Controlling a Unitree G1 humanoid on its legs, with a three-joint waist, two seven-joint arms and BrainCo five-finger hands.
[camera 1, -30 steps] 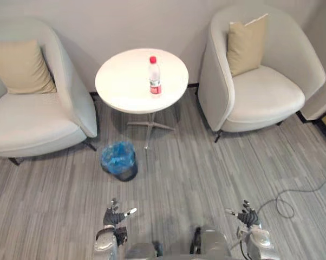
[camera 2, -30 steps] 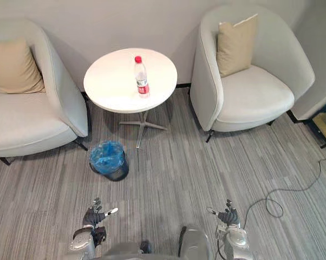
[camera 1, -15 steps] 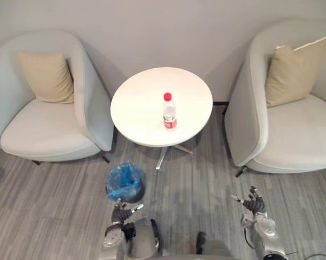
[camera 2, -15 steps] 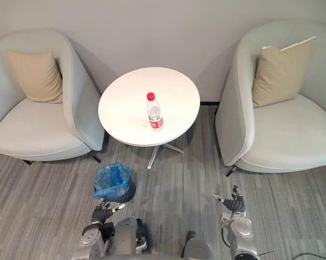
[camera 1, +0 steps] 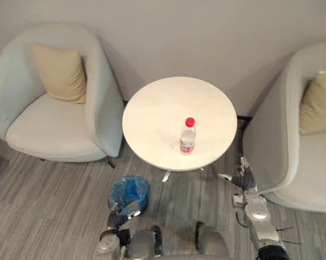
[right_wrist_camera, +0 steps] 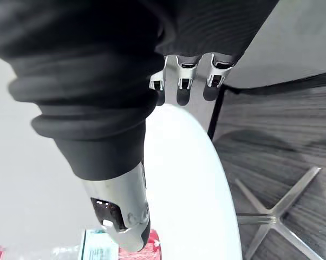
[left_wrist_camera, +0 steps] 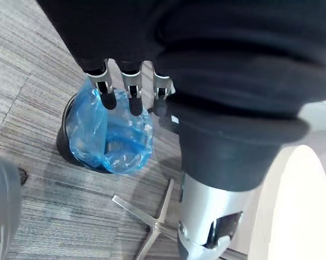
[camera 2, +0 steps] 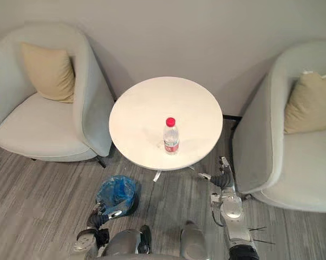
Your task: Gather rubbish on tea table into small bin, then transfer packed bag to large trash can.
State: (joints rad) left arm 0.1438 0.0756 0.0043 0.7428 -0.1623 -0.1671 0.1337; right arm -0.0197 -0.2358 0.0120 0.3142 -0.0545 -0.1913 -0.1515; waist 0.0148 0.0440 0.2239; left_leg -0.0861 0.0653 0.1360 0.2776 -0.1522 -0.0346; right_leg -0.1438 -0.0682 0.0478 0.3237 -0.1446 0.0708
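1. The right hand (camera 1: pixel 243 180) hangs low beside the near right edge of the round white desk (camera 1: pixel 152 108). Its fingers are straight and relaxed, holding nothing.
2. The left hand (camera 1: pixel 118 215) hovers beside a small bin (camera 1: pixel 128 189) on the floor, lined with a blue bag. Its fingers (left_wrist_camera: pixel 131 100) are also straight and empty.
3. A clear plastic bottle (camera 1: pixel 188 136) with a red cap and a red label stands on the desk. It is close to the near edge, a little right of the middle.
4. The bottle is upright, with its long axis vertical and its cap pointing up.
5. How full it is cannot be told. It is probably light and easy to tip, with thin, smooth walls that dent or slip.
6. The safest hold looks to be from the side around the labelled middle, with the thumb opposite the fingers.
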